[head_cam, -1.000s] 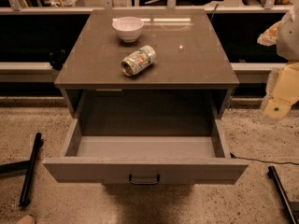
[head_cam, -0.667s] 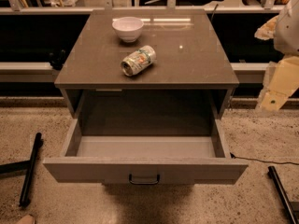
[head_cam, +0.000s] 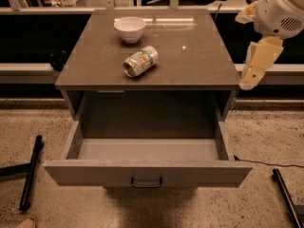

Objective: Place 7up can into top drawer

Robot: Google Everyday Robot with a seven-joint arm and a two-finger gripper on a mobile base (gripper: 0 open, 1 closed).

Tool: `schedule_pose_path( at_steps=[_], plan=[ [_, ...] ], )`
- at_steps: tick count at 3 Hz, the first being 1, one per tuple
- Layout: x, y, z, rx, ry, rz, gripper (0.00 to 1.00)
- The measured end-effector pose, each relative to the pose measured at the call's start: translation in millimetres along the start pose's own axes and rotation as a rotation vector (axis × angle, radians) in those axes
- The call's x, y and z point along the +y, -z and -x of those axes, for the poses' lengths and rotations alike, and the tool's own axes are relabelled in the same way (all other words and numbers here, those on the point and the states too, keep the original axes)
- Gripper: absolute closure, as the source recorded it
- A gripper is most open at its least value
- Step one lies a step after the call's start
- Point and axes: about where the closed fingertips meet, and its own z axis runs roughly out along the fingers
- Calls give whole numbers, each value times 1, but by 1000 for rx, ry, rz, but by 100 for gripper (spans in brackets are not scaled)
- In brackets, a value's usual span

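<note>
The 7up can point(head_cam: 140, 61) lies on its side on the cabinet top, near the middle and a little left, with a silver end facing the front left. The top drawer point(head_cam: 147, 173) is pulled fully open below it. It is empty inside and has a small dark handle at the centre of its front panel. My gripper point(head_cam: 255, 65) hangs in the air off the cabinet's right edge, well above the level of the top. It is well right of the can, apart from it, and holds nothing.
A white bowl point(head_cam: 129, 29) stands at the back left of the cabinet top point(head_cam: 190, 56), behind the can. Dark bars lie on the speckled floor at left point(head_cam: 30, 172) and right point(head_cam: 286, 196). A railing and dark gap run behind the cabinet.
My gripper and arm have moved back and to the left, closer to the cabinet's right edge. The can, bowl and drawer have not moved.
</note>
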Motion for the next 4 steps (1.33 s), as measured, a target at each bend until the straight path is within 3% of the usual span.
schedule_pose_path(
  at_steps=[1,2,4],
  plan=[
    [-40,-42,26,-72,93,21,0],
    [-40,-42,26,-72,94,21,0],
    [-70,-80,82,-96,315,8,0]
  ],
)
